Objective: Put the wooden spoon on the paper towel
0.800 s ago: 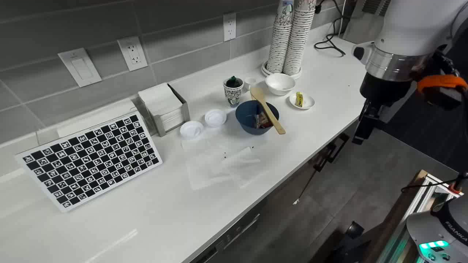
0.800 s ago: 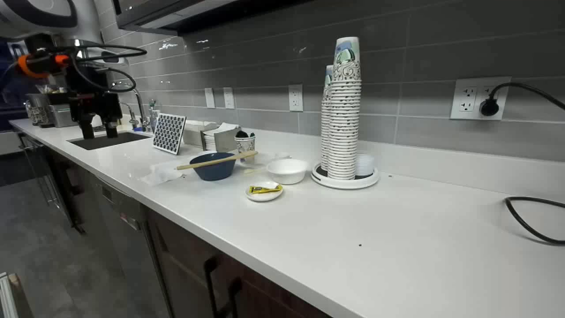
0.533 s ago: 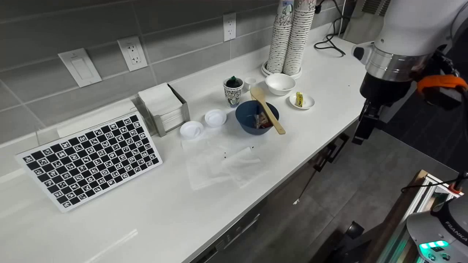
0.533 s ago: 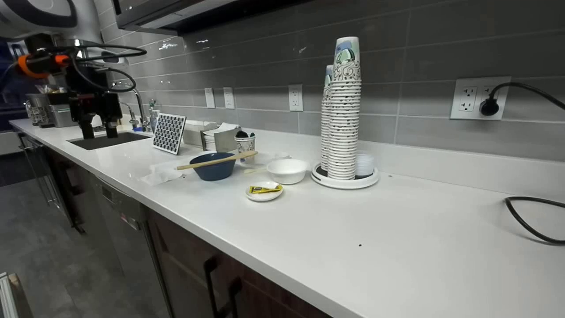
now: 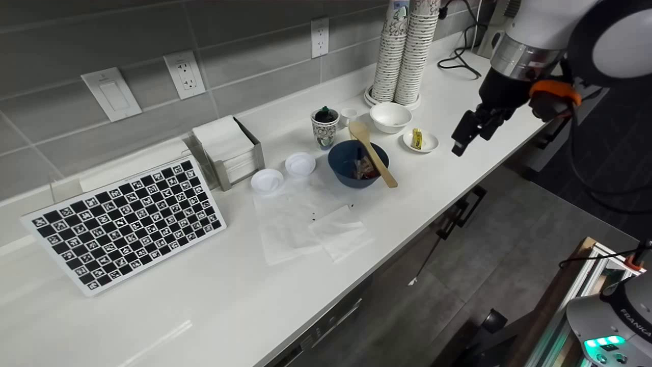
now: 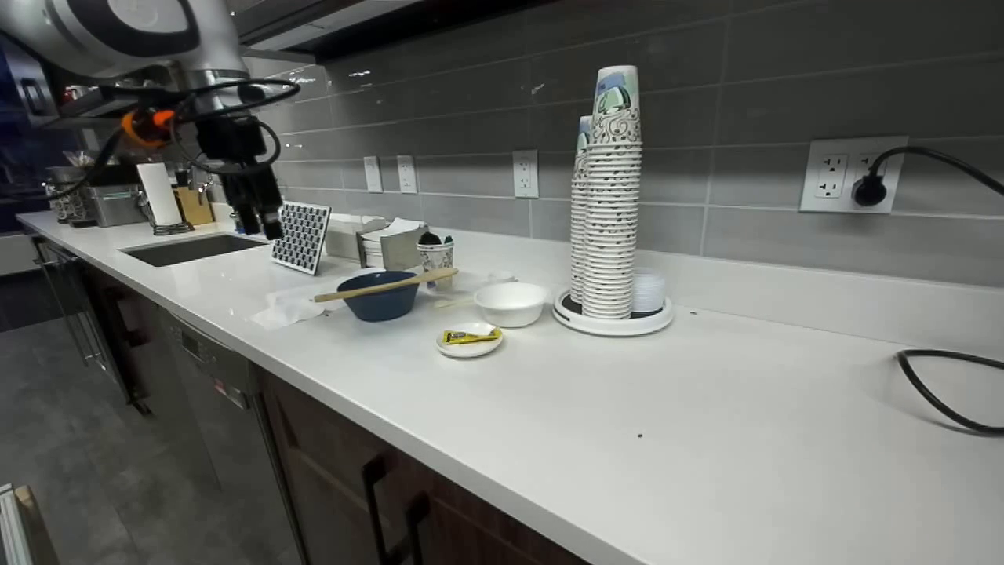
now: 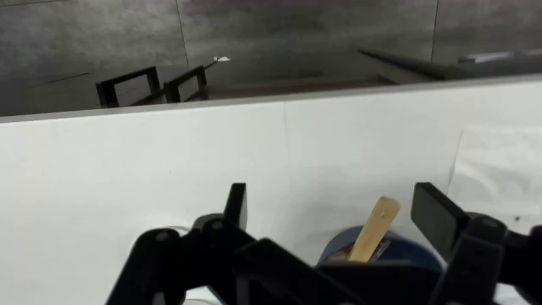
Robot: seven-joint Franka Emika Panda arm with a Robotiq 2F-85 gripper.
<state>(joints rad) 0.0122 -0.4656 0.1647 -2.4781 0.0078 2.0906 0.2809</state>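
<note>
The wooden spoon [image 5: 376, 159] lies across the rim of the blue bowl [image 5: 342, 168], its handle end sticking out past the rim towards the counter's front. It also rests so in an exterior view [image 6: 384, 287]. The paper towel [image 5: 338, 233] is a thin wrinkled white sheet flat on the counter beside the bowl; it also shows in an exterior view [image 6: 286, 312] and at the right of the wrist view [image 7: 499, 169]. My gripper [image 5: 471, 141] is open and empty above the counter. In the wrist view [image 7: 330, 188] the spoon's handle [image 7: 374, 228] shows between the fingers, apart from them; its bowl end is hidden there.
A white bowl [image 5: 391, 117], a small plate [image 5: 430, 143] with a yellow packet, a patterned cup [image 5: 325, 133] and tall cup stacks [image 5: 395, 66] stand around the blue bowl. Two white lids [image 5: 267, 181], a napkin holder [image 5: 229, 153] and a checkered board [image 5: 127, 224] stand farther along the counter.
My arm and gripper have swung from beyond the counter's front edge to above the counter, closer to the bowl, and the gripper has turned. The spoon, bowl and towel have not moved.
</note>
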